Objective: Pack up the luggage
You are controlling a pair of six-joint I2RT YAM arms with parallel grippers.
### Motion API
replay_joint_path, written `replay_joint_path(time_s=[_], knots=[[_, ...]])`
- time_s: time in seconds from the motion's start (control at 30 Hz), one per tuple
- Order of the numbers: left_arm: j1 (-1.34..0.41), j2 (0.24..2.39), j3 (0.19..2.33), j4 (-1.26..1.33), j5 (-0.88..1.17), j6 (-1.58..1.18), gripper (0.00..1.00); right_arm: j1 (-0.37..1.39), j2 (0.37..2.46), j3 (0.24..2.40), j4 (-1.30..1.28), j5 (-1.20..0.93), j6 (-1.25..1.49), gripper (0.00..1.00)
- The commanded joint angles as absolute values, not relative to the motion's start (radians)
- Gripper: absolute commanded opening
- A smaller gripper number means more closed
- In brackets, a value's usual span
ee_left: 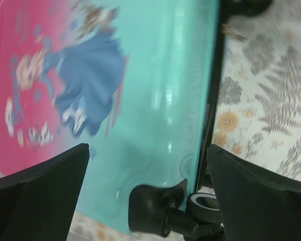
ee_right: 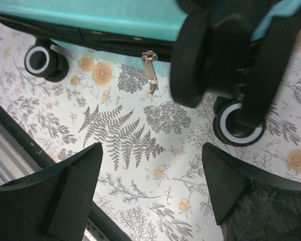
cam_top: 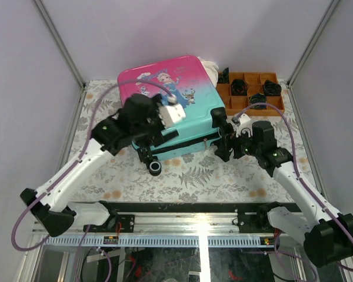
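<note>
Closed luggage (cam_top: 176, 100) lying flat on the tabletop (cam_top: 188, 176): the left end effector (ee_left: 148, 150) hovers spread above the lid, seemingly to steady it, while the right end effector (ee_right: 151, 148), likewise spread and empty, faces the zipper pull (ee_right: 150, 65).

The closed luggage (cam_top: 176, 100) fills the middle and back of the tabletop (cam_top: 188, 179); the widest free strip is the bare front, between the luggage and the near rail (cam_top: 194, 205); the front wheel (cam_top: 155, 168) juts into that strip; a narrower lane runs between the luggage and the left wall (cam_top: 29, 117); the tray (cam_top: 265, 74) blocks the back right, close beside the luggage; the left gripper (ee_left: 148, 150), jaws wide, hangs over the lid with nothing between; the right gripper (ee_right: 151, 150), also spread, is over bare tabletop off the front right corner, the corner wheel (ee_right: 239, 128) and zip pull (ee_right: 150, 65) close ahead.
</note>
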State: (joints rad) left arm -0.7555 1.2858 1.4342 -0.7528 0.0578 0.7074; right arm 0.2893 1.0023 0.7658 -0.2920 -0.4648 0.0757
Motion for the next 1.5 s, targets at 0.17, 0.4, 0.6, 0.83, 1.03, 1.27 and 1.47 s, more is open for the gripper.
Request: replay_joint_path(time_s=[0.17,0.4,0.6,0.83,1.03,1.27,1.47], knots=[[-0.330,1.149,1.439,-0.570,0.301,0.103,1.00,0.549,1.024,0.640,0.030,-0.092,0.096,0.81],[-0.124,1.016,1.334,-0.498,0.224,-0.047,1.00,0.648,1.113,0.651,0.124,0.074,0.074,0.75],[0.006,0.943,1.278,-0.492,0.240,-0.127,1.00,0.696,1.178,0.633,0.240,0.142,0.063,0.68],[0.087,0.901,1.207,-0.473,0.284,-0.219,1.00,0.733,1.262,0.643,0.318,0.210,0.020,0.64],[0.093,0.891,1.187,-0.474,0.273,-0.232,1.00,0.754,1.320,0.678,0.360,0.249,0.009,0.58],[0.091,0.887,1.139,-0.498,0.291,-0.199,1.00,0.754,1.304,0.687,0.324,0.293,0.012,0.15],[0.086,0.910,1.145,-0.518,0.428,-0.053,1.00,0.751,1.196,0.622,0.174,0.225,0.053,0.00]])
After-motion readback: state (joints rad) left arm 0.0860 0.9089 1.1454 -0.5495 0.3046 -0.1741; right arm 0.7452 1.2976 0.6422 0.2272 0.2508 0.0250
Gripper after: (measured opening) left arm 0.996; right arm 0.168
